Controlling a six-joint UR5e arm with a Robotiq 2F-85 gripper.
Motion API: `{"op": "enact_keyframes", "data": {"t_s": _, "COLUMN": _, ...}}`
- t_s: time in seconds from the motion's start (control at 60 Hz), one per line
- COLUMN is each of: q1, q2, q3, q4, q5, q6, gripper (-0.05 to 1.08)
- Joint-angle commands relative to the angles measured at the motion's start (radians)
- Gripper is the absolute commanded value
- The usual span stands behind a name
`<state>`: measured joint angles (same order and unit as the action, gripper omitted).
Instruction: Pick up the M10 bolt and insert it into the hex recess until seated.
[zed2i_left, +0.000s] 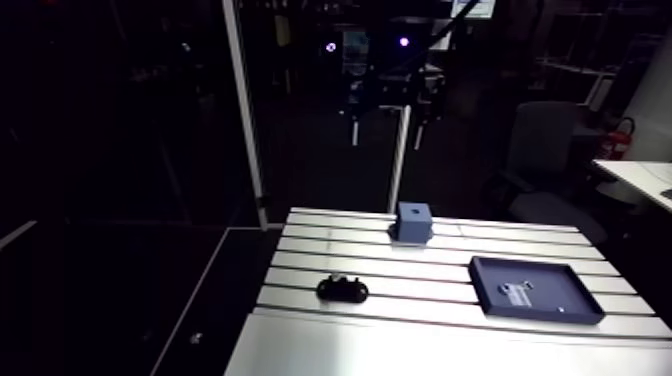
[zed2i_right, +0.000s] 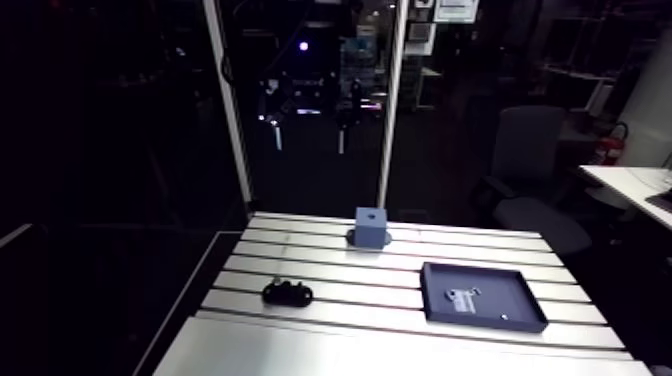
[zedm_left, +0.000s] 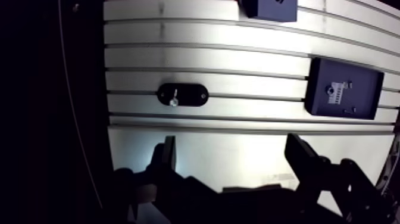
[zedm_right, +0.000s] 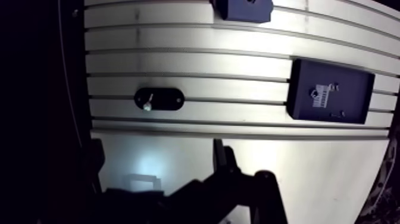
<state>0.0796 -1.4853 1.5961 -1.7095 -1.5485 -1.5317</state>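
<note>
A silver bolt (zedm_left: 173, 100) lies in a black oval holder (zedm_left: 183, 95) on the slotted table, ahead of my gripper and a little toward its left finger. A blue block (zed2i_left: 413, 221) with a small dark recess in its top stands at the table's far side. My gripper (zedm_left: 232, 149) hangs above the smooth plate at the table's near edge. It is open, with nothing between its fingers (zedm_left: 168, 156). The arm view shows the holder (zed2i_left: 342, 289) and the gripper.
A dark flat tray (zed2i_left: 535, 288) holding a few small parts lies on the right side of the table, ahead of the right finger. The table's left edge (zedm_left: 106, 119) drops into darkness close beside the holder.
</note>
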Motion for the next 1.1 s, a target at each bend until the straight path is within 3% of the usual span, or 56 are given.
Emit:
{"op": "enact_keyframes", "data": {"t_s": 0.017, "q1": 0.024, "q2": 0.004, "q3": 0.1, "q4": -0.149, "q5": 0.003, "q6": 0.051, "gripper": 0.01}}
{"op": "enact_keyframes", "data": {"t_s": 0.217, "q1": 0.061, "q2": 0.029, "q3": 0.189, "q4": -0.309, "q5": 0.002, "q6": 0.06, "gripper": 0.01}}
{"op": "enact_keyframes", "data": {"t_s": 0.5, "q1": 0.078, "q2": 0.059, "q3": 0.255, "q4": -0.402, "q5": 0.0, "q6": 0.085, "gripper": 0.01}}
{"op": "enact_keyframes", "data": {"t_s": 0.9, "q1": 0.107, "q2": 0.109, "q3": 0.299, "q4": -0.46, "q5": -0.006, "q6": 0.089, "gripper": 0.01}}
{"op": "enact_keyframes", "data": {"t_s": 1.1, "q1": 0.117, "q2": 0.125, "q3": 0.306, "q4": -0.462, "q5": -0.008, "q6": 0.089, "gripper": 0.09}}
